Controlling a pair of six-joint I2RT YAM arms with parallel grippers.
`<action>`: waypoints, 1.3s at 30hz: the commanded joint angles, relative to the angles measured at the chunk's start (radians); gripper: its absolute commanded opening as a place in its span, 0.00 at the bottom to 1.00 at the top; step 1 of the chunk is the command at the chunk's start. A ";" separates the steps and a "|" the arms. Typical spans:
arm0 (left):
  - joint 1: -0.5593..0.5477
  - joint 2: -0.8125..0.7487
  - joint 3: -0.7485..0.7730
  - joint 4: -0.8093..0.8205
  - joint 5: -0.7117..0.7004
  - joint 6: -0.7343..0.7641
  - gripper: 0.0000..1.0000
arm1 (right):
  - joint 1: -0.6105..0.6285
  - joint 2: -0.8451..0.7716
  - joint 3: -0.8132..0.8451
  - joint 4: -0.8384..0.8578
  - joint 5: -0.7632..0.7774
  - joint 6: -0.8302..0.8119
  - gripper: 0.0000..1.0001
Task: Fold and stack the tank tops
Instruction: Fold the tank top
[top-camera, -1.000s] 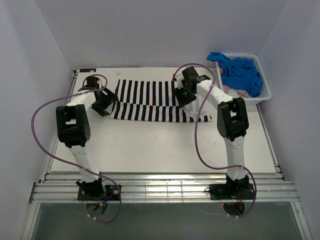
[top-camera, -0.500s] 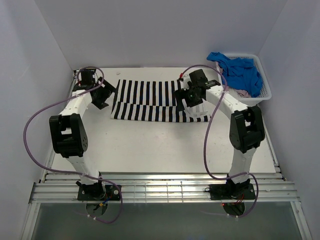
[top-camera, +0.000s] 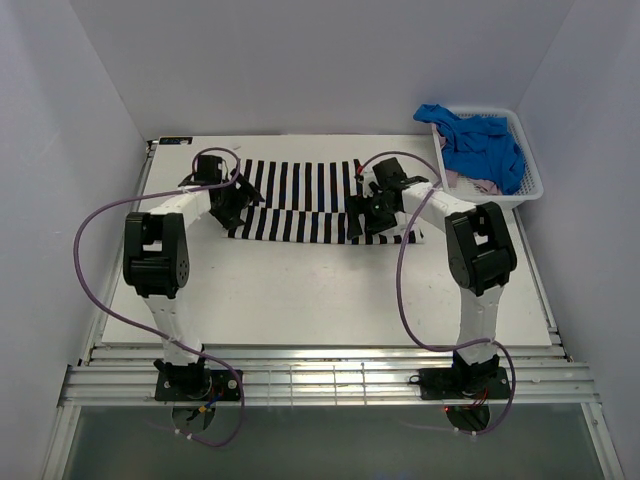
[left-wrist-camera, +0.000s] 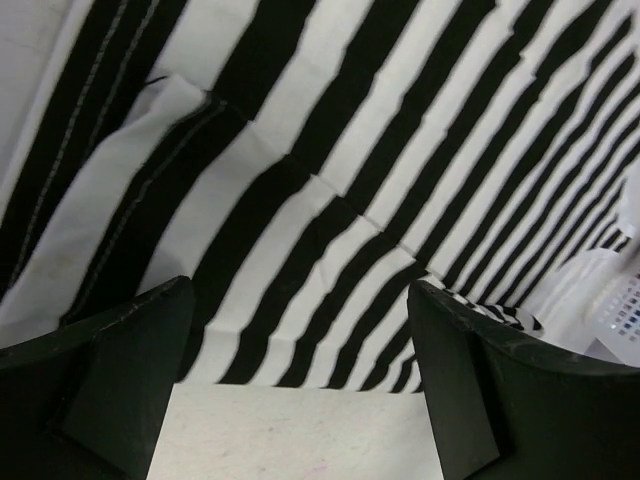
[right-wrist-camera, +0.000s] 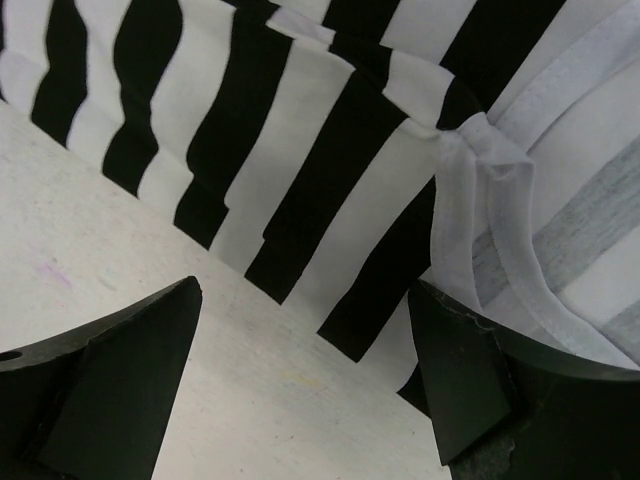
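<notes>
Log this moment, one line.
striped tank top: flat | left gripper: open at its left end | right gripper: open at right end | blue tank top: in basket

My left gripper (top-camera: 236, 203) and right gripper (top-camera: 371, 216) sit low at the two ends of the striped top (top-camera: 300, 185), with clear passage between them. Near table (top-camera: 320, 290) bare. Basket (top-camera: 532, 188), heaped with a blue top (top-camera: 480, 145), blocks the far right corner. Walls (top-camera: 320, 60) close three sides.

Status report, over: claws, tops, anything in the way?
Left claw, right claw open, empty, at striped top's near edge. Striped top flat, partly folded; blue top, pink top in basket. Nothing blocking.
</notes>
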 joint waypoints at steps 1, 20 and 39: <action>0.011 0.010 -0.048 0.028 -0.012 0.004 0.98 | -0.008 0.011 0.010 0.024 0.021 0.024 0.90; 0.011 -0.427 -0.524 -0.100 -0.124 -0.018 0.98 | 0.045 -0.409 -0.589 0.210 -0.026 0.175 0.90; 0.021 -0.463 -0.203 -0.152 -0.288 0.051 0.98 | 0.053 -0.412 -0.151 0.083 0.057 0.127 0.90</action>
